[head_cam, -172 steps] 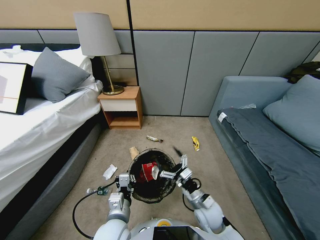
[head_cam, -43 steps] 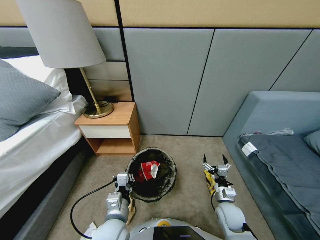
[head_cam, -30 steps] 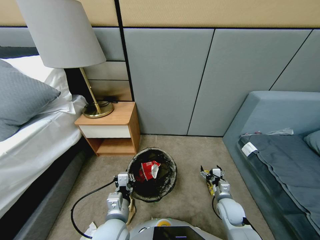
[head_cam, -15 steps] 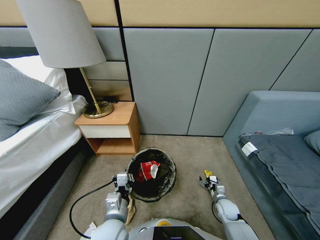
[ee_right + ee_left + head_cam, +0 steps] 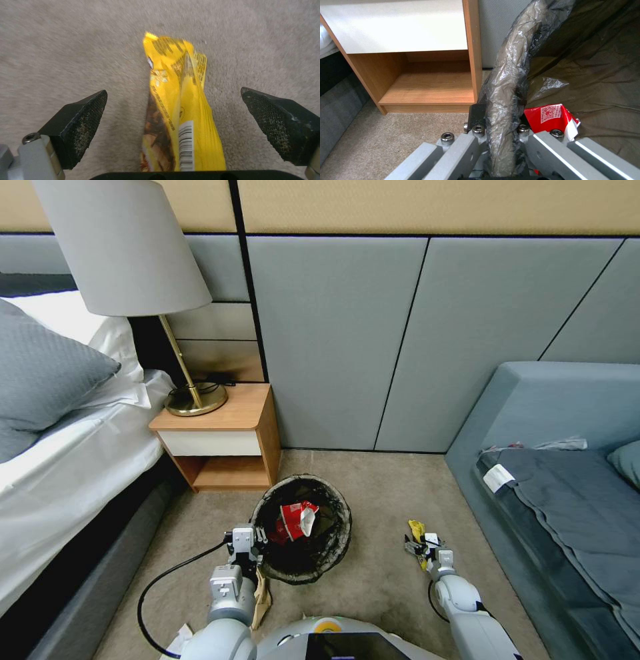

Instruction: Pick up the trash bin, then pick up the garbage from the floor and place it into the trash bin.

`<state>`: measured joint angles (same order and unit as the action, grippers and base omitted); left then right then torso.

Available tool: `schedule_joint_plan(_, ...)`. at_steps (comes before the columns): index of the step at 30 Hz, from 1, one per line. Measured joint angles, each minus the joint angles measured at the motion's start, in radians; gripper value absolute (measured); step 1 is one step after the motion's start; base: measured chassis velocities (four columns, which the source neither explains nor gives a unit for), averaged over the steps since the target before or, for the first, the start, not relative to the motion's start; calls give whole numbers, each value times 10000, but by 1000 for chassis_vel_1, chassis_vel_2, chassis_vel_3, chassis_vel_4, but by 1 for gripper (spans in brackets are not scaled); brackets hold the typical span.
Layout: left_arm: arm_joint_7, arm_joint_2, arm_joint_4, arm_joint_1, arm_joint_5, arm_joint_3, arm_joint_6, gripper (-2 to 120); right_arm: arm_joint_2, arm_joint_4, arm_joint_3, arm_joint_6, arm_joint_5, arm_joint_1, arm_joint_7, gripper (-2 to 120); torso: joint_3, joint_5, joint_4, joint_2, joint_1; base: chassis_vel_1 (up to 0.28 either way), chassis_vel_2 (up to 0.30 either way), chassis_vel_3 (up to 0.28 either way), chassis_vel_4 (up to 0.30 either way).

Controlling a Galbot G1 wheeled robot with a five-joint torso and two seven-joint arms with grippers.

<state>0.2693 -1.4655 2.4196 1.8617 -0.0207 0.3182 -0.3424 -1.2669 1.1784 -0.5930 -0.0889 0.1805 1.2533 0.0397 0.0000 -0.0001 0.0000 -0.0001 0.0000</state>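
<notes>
Left hand [image 5: 244, 548] is clamping the trash bin [image 5: 303, 530] rim by the nightstand [image 5: 223, 443], red wrapper [image 5: 291, 520] inside. Right hand [image 5: 421, 546] is straddling the yellow wrapper [image 5: 178, 112] on the floor [image 5: 373, 580] by the sofa [image 5: 567, 500], fingers [image 5: 78, 125] apart, wrapper's long axis running straight between them.

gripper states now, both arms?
Left gripper: shut on the trash bin rim.
Right gripper: open, fingers on either side of the yellow wrapper on the floor.
</notes>
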Motion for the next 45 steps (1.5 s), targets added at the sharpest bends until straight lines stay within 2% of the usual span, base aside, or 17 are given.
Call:
schedule_joint_plan(3, 2, -12, 10, 9, -3, 4, -2, 0, -61, -379, 31, 103, -7, -148, -3, 99, 0, 3, -1, 0, 0, 0, 0, 0, 0)
schedule_joint_plan(6, 5, -17, 16, 29, -13, 8, -3, 0, -128, -896, 39, 356, -68, -315, 50, 88, 0, 0, -1, 0, 0, 0, 0, 0, 0)
schedule_joint_plan(7, 5, -17, 16, 29, -13, 8, -3, 0, -128, -896, 39, 356, -68, -315, 50, 88, 0, 0, -1, 0, 0, 0, 0, 0, 0)
schedule_joint_plan(10, 6, -18, 26, 37, -16, 16, -10, 0, -201, -1309, 24, 722, -139, -431, 283, 72, -2, -9, -3, 2, -1, 0, 0, 0, 0)
schedule_joint_plan(11, 6, -18, 26, 37, -16, 16, -10, 0, -201, -1309, 24, 722, -139, -431, 283, 72, -2, -9, -3, 2, -1, 0, 0, 0, 0)
schedule_joint_plan(14, 8, -17, 25, 30, -20, 6, -11, 0, -251, -1400, 7, 860, -184, -430, 342, 58, -2, -1, 2, 2, -2, 0, 0, 0, 0)
schedule_joint_plan(15, 8, -17, 25, 30, -20, 6, -11, 0, -251, -1400, 7, 860, -184, -430, 342, 58, -2, -1, 2, 2, -2, 0, 0, 0, 0)
schedule_joint_plan(19, 8, -13, 1, 19, -27, -29, -13, 0, -283, -1398, -10, 906, -251, -388, 358, 44, -2, 5, 6, 2, -2, 0, 0, 0, 0)
schedule_joint_plan(26, 9, 5, -16, 7, -30, -41, -13, 0, -279, -1330, -17, 972, -313, -315, 355, 28, -1, 12, 8, 2, -2, 0, 0, 0, 0)
schedule_joint_plan(31, 9, 14, -32, 3, -30, -66, -13, 0, -257, -1319, -48, 1086, -412, -286, 295, 15, -1, 7, 7, 2, 0, 0, 0, 0, 0)
schedule_joint_plan(34, 12, 23, -32, 1, -33, -64, -14, 0, -236, -1368, -86, 1150, -448, -296, 158, 10, 1, -9, -3, 0, 0, 0, 0, 0, 0)
schedule_joint_plan(36, 9, 23, -34, -4, -32, -87, -13, 0, -278, -1416, -54, 1250, -492, -356, 4, 2, 1, 3, -7, 1, 0, 0, 0, 0, 0)
schedule_joint_plan(45, 14, 18, -39, -5, -31, -81, -15, 0, -367, -1152, 76, 1370, -553, -365, -225, 0, 2, 2, -9, 0, 1, 0, 0, 0, 0)
